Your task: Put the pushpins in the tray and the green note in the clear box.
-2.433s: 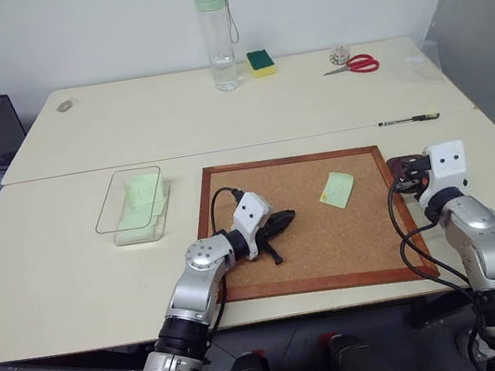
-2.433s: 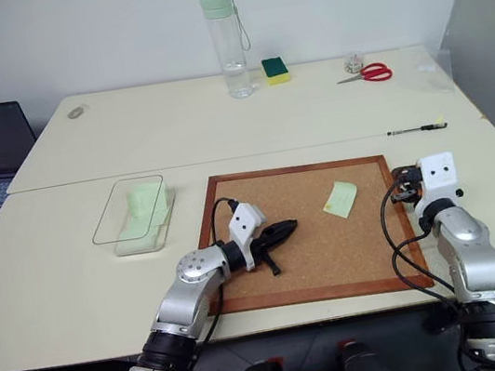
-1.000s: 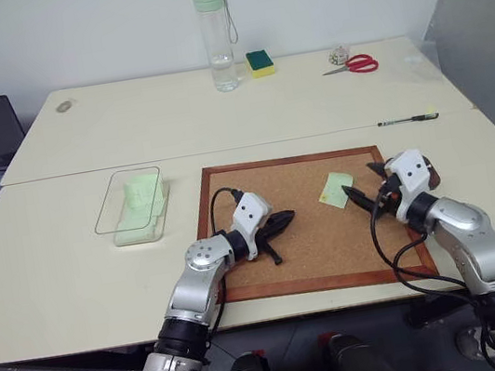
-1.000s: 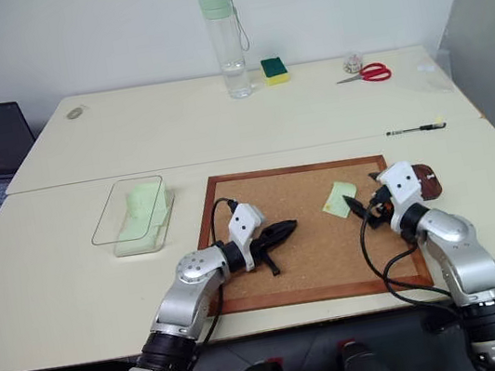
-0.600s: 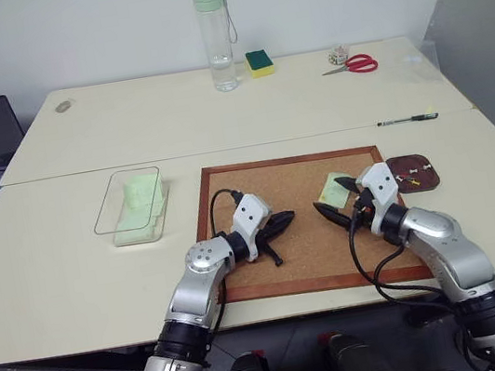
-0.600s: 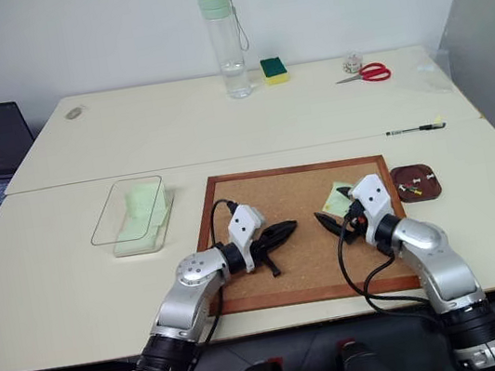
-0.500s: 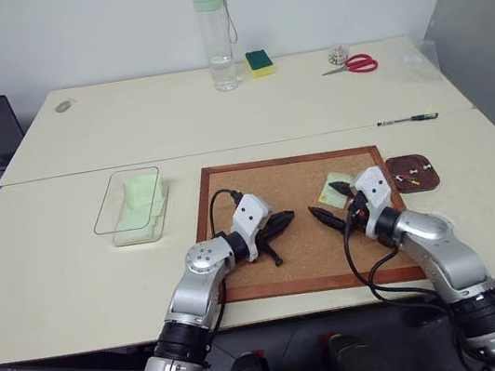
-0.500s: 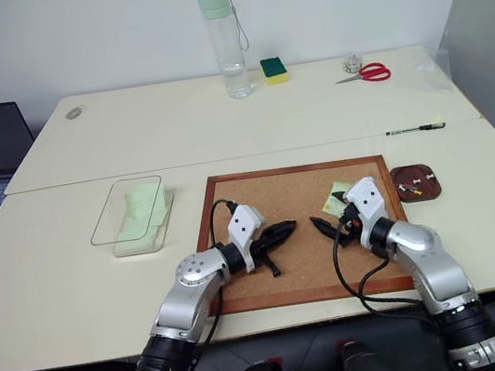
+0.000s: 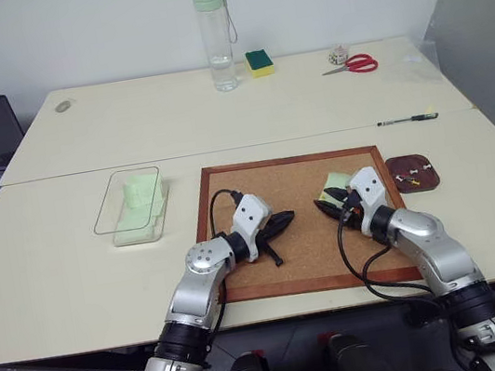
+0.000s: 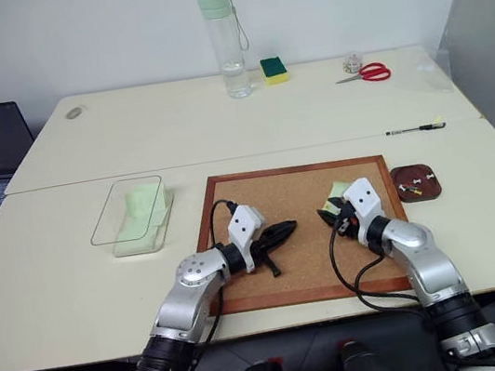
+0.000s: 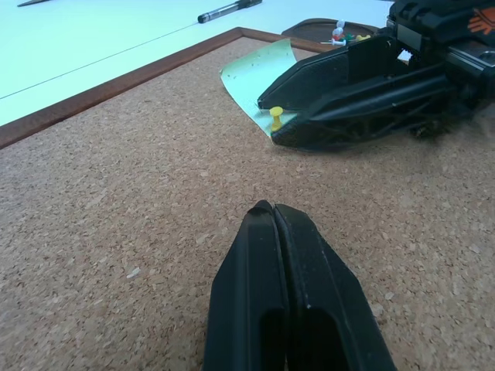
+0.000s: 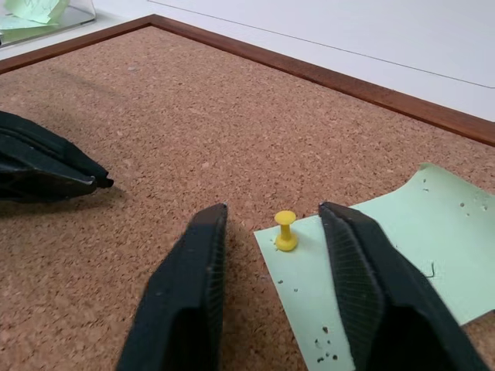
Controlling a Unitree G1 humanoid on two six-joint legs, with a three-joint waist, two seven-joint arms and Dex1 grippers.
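Right of centre on the corkboard (image 9: 292, 225), a yellow pushpin (image 12: 285, 229) standing upright, head up, stuck through the near corner of the green note (image 12: 402, 239), with the right gripper (image 12: 274, 232) parted around it, one finger each side, not touching. Left of that, the left gripper (image 11: 274, 212) clenched on nothing, tips low over the bare cork, pointing at the pin. Further right, the tray (image 9: 412, 172) with more pins in it; at the left, the clear box (image 9: 133, 206).

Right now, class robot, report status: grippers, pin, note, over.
Left gripper shut, idle on corkboard. Right gripper open, straddling yellow pushpin. Pin holds green note. Nothing in the way.
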